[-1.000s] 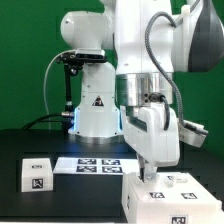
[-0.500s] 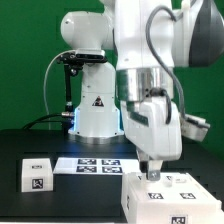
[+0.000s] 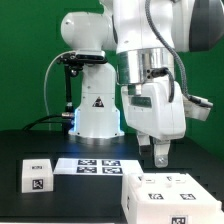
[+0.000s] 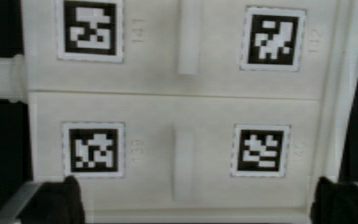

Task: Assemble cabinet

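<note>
Hanging just above the cabinet (image 3: 165,195), the tool (image 3: 160,158) points straight down. The exterior view shows a thin gap between its tips and the white top face below. From that side the fingers show as two separate pale shapes, with space between them. The wrist view confirms it: the two fingers (image 4: 60,203) stand spread wide, one at each edge of the picture. Nothing is pinched between them, and only the cabinet's surface fills the space they frame.

The wrist view also gives detail that the exterior one does not. Directly under the tool, the face carries four square black-and-white tags (image 4: 91,148) in two pairs. A straight seam runs across between the pairs, and a small round peg (image 4: 2,76) sticks out from one side edge.

The exterior view gives the surroundings. The cabinet rests on the black table (image 3: 60,200), under the tool and reaching past it toward the camera. Out from the tool, toward the exterior view's left, the marker board (image 3: 95,164) lies flat on the table, near the cabinet. Farther from the tool on that side sits a small white block (image 3: 38,172) bearing two tags, beside the board's end. Behind the tool rises the white arm base (image 3: 95,110).
</note>
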Robot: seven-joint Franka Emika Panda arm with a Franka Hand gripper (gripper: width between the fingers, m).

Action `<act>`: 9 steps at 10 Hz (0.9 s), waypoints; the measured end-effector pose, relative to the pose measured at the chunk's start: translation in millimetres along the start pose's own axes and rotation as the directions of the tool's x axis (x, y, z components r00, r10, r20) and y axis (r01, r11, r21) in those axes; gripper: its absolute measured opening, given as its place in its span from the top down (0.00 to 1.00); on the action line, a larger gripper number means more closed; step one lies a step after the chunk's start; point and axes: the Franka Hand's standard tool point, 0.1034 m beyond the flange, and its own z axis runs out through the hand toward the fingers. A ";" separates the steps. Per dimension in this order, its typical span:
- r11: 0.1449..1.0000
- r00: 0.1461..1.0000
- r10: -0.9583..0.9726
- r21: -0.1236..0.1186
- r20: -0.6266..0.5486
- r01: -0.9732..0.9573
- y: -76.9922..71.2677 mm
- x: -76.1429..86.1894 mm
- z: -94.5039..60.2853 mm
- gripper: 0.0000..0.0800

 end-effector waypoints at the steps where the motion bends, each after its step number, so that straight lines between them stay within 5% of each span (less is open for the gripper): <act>1: 1.000 1.000 0.000 -0.001 0.000 0.000 0.2 0.1 0.3 0.19; 4: 1.000 1.000 -0.013 -0.001 0.000 0.013 0.5 0.3 0.7 0.19; 9: 0.937 0.937 -0.348 -0.028 -0.003 0.348 9.5 -10.8 2.8 0.19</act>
